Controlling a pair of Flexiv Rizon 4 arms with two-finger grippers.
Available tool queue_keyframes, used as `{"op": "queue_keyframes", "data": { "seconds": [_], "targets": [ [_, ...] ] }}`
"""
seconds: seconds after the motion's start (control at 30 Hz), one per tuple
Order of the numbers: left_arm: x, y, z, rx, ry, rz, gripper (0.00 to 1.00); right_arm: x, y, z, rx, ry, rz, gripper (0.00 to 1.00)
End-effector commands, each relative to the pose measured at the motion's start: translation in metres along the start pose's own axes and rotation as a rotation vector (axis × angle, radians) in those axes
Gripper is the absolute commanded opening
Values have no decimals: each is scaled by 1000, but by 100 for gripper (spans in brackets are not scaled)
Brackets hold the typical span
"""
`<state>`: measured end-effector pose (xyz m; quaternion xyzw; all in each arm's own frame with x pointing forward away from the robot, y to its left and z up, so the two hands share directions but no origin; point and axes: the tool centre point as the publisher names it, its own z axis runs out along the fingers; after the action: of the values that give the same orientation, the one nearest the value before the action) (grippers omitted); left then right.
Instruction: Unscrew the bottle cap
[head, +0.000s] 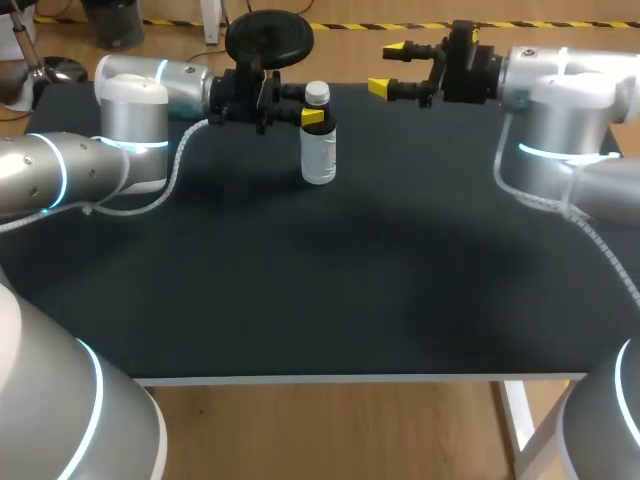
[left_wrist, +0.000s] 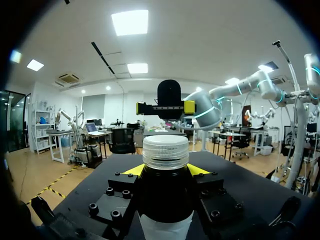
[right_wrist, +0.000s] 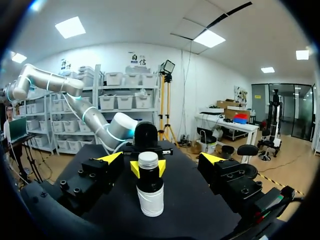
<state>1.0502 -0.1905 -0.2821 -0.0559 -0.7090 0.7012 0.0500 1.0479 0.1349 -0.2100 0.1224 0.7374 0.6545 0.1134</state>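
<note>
Black tabletop (head: 330, 290) as work surface; bottle (head: 318, 150) stands upright on it toward the far edge, a little left of centre. Cap (head: 317, 93) — white, ribbed — sits square on the neck with no gap showing beneath it, so I judge it fully screwed on and the unscrewing not yet begun. Left gripper (head: 314, 116) comes in level from the left and is closed on the bottle's dark upper part just under the cap, with one yellow tip on either side in both wrist views. This reads as the bracing hold, and it appears to be in place. Right gripper (head: 392, 68) hangs further right near the far edge, well apart from the bottle and facing it. Its fingers are spread wide with nothing between them, and its wrist view has the cap in line ahead. Status: bottle secured, cap untouched. Left to do, by my reading — bring the right gripper onto the cap, close, and turn it off while the left arm holds the body.
</note>
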Motion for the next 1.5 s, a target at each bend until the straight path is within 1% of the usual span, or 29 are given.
{"op": "queue_keyframes", "data": {
  "seconds": [0.03, 0.1, 0.23, 0.33, 0.47, 0.73, 0.87, 1.03, 1.13, 1.5],
  "targets": [
    [0, -1, 1, -2, 0, -1, 0, 7, -2, 11, 33, -95, -7, 100],
    [0, -1, 1, -2, 0, -1, 0, 8, -3, 13, 28, -139, -9, 100],
    [0, -1, 1, -2, 0, -1, 0, 13, -5, 19, 11, -171, -16, 100],
    [0, -1, 1, -2, 0, -1, 0, 17, -4, 22, -20, -201, -14, 100],
    [0, -1, 1, -2, 0, -1, 0, 24, -3, 29, -44, -255, -7, 100],
    [0, -1, 1, -2, 0, -1, 0, 36, 2, 51, -69, -279, 9, 100],
    [0, -1, 1, -2, 0, -1, 0, 40, 3, 61, -64, -291, 27, 100],
    [0, -1, 1, -2, 0, -1, 0, 41, 2, 68, -31, -353, 48, 100],
    [0, -1, 1, -2, 0, -1, 0, 41, 1, 70, -28, -386, 60, 100],
    [0, -1, 1, -2, 0, -1, 0, 43, -7, 85, -15, -395, 75, 100]
  ]
}}
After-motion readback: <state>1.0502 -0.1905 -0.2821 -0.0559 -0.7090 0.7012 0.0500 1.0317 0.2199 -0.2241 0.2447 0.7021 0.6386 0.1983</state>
